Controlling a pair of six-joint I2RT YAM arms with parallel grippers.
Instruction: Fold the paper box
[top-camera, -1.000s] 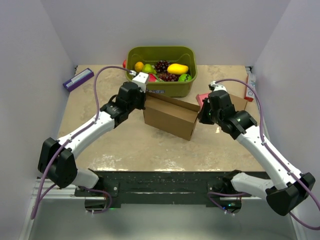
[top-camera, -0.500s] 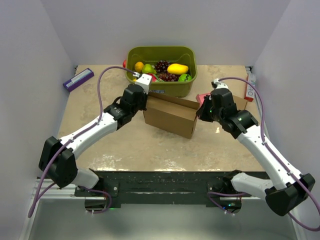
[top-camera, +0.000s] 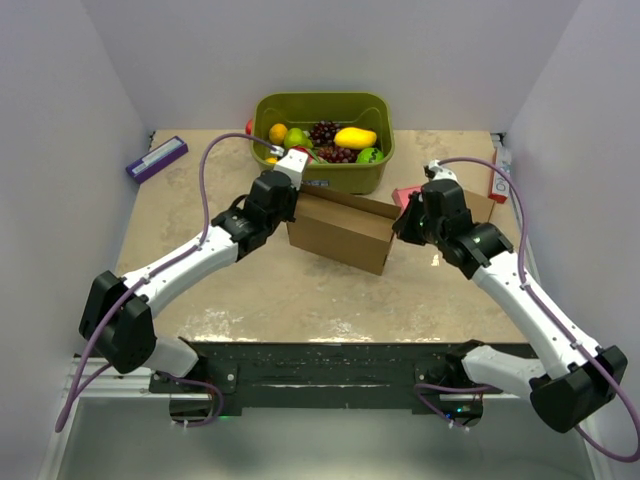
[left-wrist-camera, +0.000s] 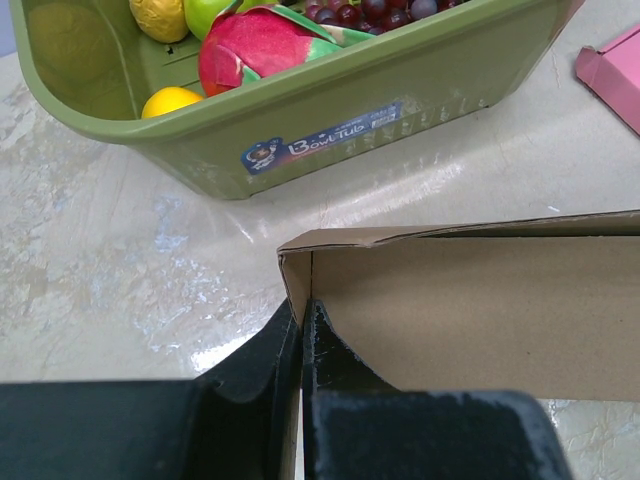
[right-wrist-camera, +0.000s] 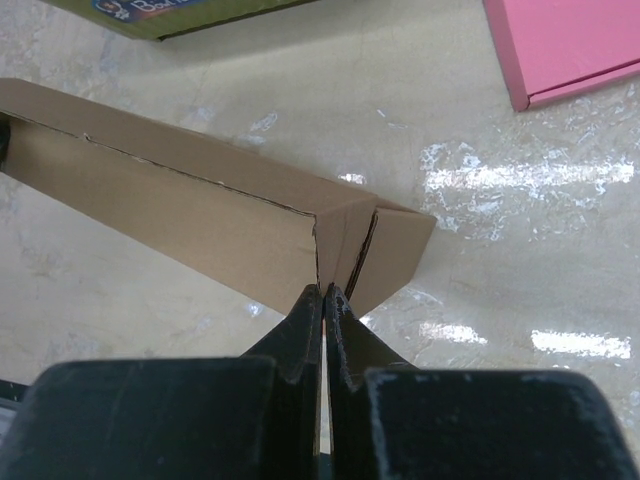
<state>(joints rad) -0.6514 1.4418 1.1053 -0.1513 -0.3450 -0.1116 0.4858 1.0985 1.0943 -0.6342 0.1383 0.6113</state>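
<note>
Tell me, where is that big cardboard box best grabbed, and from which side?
By the thin upright walls at the left and right ends of the paper box, coming in from each end. The cardboard stands on edge there, slim enough to pinch; both pairs of jaws are shut on it there.

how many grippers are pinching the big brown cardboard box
2. The left gripper is shut on the left end wall of the large brown corrugated-cardboard box, by the green plastic tub; the right gripper is shut on its right end corner, near the flat pink block.
</note>
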